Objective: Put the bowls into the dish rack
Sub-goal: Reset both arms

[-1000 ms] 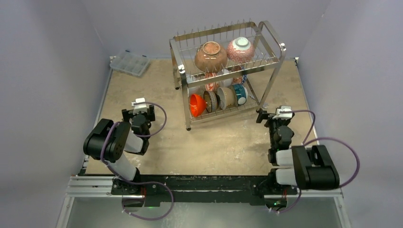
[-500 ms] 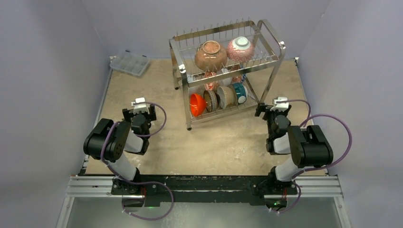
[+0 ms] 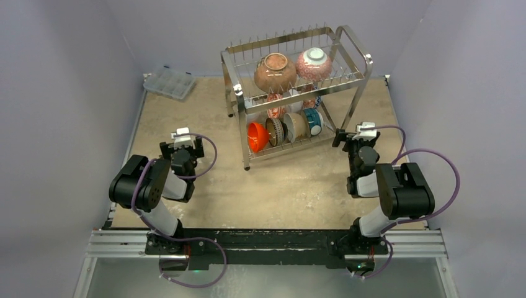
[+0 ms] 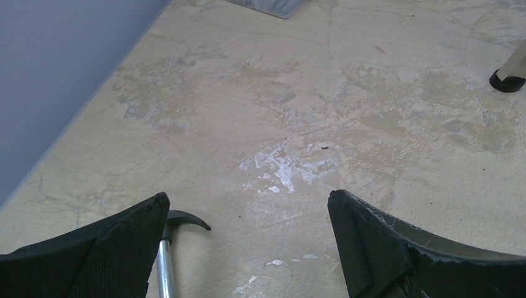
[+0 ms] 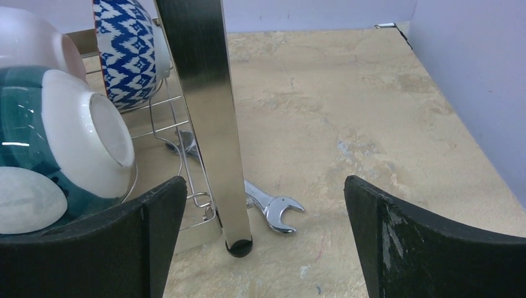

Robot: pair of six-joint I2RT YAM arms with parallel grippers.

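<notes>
The steel dish rack stands at the far middle of the table. Its top tier holds a brown glazed bowl and a red floral bowl. Its lower tier holds an orange bowl, a dark-sided bowl, a tan bowl and a teal bowl. My right gripper is open and empty beside the rack's front right leg, with the teal bowl and a blue-patterned bowl to its left. My left gripper is open and empty over bare table.
A clear compartment box lies at the far left. A steel wrench lies on the table by the rack leg. A metal rod with a black hooked end lies beside my left finger. A rack foot shows at the far right.
My right arm has reached out and its gripper has moved a little farther forward, closer to the rack's front right leg. The left arm has not moved.
</notes>
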